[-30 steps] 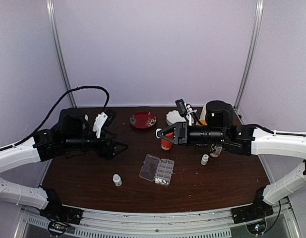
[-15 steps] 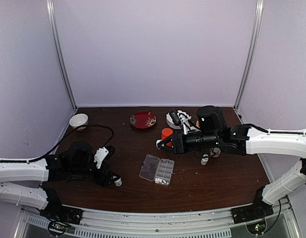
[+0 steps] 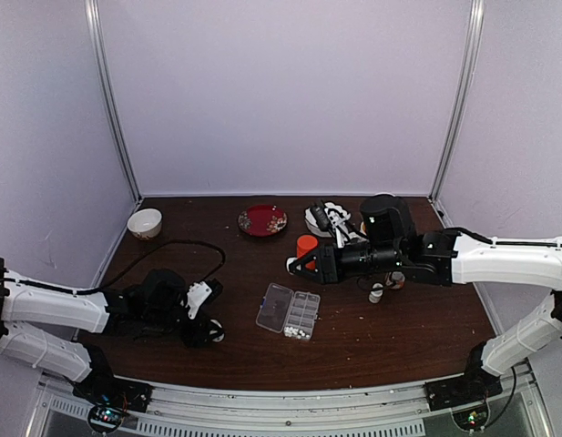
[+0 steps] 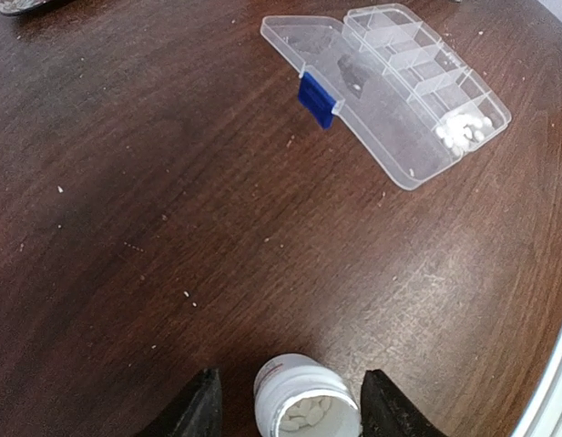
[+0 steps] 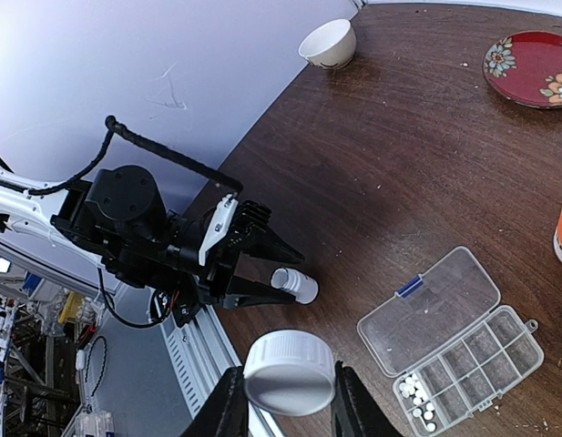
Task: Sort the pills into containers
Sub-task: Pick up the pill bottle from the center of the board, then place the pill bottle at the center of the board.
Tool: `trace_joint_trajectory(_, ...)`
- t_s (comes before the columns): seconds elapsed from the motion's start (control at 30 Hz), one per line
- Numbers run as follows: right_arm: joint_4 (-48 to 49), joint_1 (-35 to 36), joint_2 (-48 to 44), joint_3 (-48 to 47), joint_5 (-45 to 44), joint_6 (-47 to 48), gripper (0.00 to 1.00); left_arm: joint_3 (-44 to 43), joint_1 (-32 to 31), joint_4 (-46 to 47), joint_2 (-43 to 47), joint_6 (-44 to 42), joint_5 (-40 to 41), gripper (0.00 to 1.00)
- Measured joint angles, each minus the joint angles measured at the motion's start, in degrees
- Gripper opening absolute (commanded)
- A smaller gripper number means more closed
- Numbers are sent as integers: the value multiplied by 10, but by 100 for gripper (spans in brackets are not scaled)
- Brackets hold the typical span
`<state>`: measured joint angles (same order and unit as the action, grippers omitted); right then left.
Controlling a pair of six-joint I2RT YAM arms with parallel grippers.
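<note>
Nearest the front edge of the tabletop [image 3: 399,346], the left tool [image 4: 290,391] is held low with its fingers spread on either side of an open white bottle [image 4: 306,405]. A gap shows between one finger and the bottle wall, so the bottle is not pinched. White pills [image 4: 303,421] can be seen inside the bottle's uncovered mouth. A little farther in, near the middle of the tabletop, the clear pill organizer [image 3: 305,309] is laid flat. Its lid [image 4: 303,36] is folded open beside the tray and a blue clasp [image 4: 317,98] shows at the lid's edge. A small heap of pills is spread across both compartments at the near end, while the other cells [image 4: 410,62] look bare. A few white specks are scattered on the wood around it. Beyond the organizer, the right tool [image 5: 287,373] is held above the tabletop with a round white cap [image 5: 290,362] pinched between its fingers. An orange bottle [image 3: 305,244] stands just behind that tool, and a small white bottle [image 3: 376,292] is set under the right arm. At the far edge, a red patterned plate [image 3: 262,219] and, well to its left, a pale bowl [image 3: 145,222] are placed.
</note>
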<state>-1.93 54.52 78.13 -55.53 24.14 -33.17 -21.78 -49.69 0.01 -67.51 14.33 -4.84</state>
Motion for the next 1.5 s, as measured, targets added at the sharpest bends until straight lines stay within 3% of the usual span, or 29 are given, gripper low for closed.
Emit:
trace_joint_trajectory(0.2,0,1,0,0,0,0,22,-5,-5,0,-21,-3,8,28)
trace_joint_trajectory(0.3,0,1,0,0,0,0,22,-13,-11,-1,-27,-7,12,26)
trace_joint_trajectory(0.73,-6,1,-12,41,-10,4,21,-84,-103,18,-106,-46,-5,26)
trace_joint_trajectory(0.97,-25,1,-64,85,-36,15,21,-199,-156,44,-214,-68,-19,27)
trace_joint_trajectory(1.13,-47,1,-99,131,-57,18,20,-271,-167,30,-285,-87,-40,29)
trace_joint_trajectory(1.4,-65,1,-123,147,-81,18,20,-290,-167,-5,-315,-102,-61,32)
trace_joint_trajectory(1.5,-68,1,-123,157,-84,18,20,-294,-167,-14,-315,-106,-67,40)
